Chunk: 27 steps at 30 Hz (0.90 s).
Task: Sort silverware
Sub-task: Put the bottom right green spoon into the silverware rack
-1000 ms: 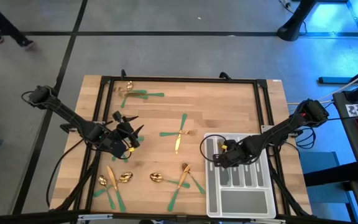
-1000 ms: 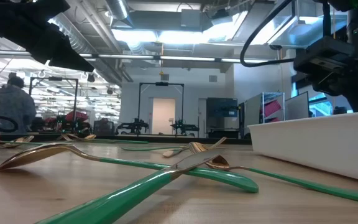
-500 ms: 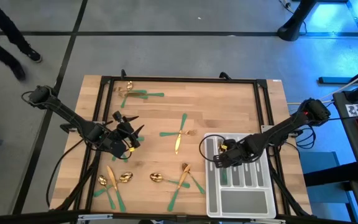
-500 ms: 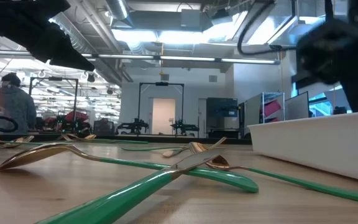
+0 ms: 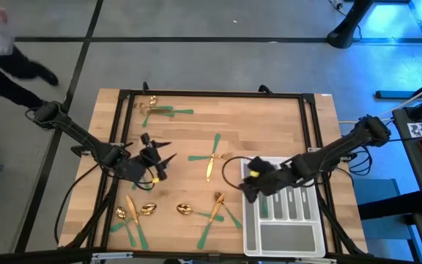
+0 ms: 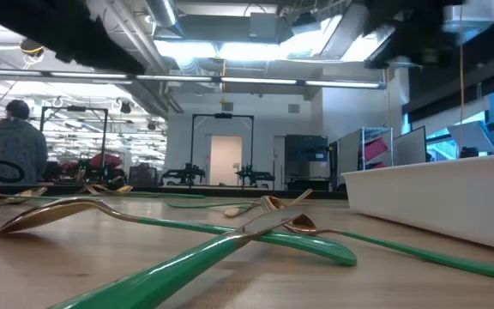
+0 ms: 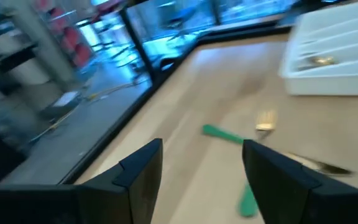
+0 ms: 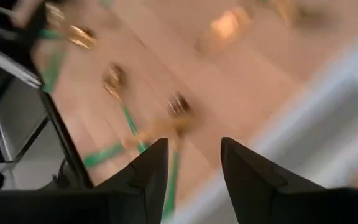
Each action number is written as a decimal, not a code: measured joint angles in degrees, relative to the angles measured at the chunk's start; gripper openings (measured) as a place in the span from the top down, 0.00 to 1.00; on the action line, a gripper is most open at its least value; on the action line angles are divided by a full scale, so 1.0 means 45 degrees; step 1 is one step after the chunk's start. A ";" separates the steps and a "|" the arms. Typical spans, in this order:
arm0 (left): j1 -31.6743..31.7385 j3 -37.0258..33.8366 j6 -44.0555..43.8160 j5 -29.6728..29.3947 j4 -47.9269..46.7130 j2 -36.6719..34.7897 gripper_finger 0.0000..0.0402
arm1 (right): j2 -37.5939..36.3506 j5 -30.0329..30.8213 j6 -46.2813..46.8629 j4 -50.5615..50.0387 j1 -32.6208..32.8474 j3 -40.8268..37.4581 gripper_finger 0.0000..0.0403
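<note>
Silverware with gold heads and green handles lies loose on the wooden table: a cluster (image 5: 157, 110) at the far left, a crossed pair (image 5: 212, 155) mid-table, and two groups (image 5: 133, 214) (image 5: 215, 210) near the front edge. The pale grey divided tray (image 5: 308, 233) stands at the near right with a green-handled piece (image 5: 264, 208) in a slot. My left gripper (image 5: 163, 154) hovers open left of the crossed pair, with a fork (image 7: 235, 133) beyond its fingers. My right gripper (image 5: 246, 183) is open and blurred over the tray's far-left corner, with nothing between its fingers (image 8: 157, 168).
A black frame (image 5: 218, 94) runs round the table's edges. Bare wood lies between the crossed pair and the far edge. A person (image 5: 6, 55) walks on the floor beyond the far left corner. In the low view the tray's white wall (image 6: 436, 196) rises at the right.
My right gripper has risen and swung from over the tray's slots toward the table's left, to the tray's far-left corner. My left gripper has shifted slightly toward the table's right. The silverware on the table has stayed where it was.
</note>
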 joint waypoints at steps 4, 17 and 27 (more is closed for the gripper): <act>0.0000 0.0000 0.0798 0.1416 0.1320 0.0005 0.47 | 0.1272 -0.0616 -0.3515 0.3808 -0.0443 0.0000 0.63; -0.0023 0.0000 0.0660 0.2201 0.1676 0.0039 0.47 | 0.6002 -0.4661 -0.4897 0.0468 -0.0815 0.4990 0.63; -0.0024 0.0000 0.0324 0.2216 0.1021 0.0039 0.47 | 0.8667 -0.5095 0.0242 -0.4024 -0.0832 0.7291 0.63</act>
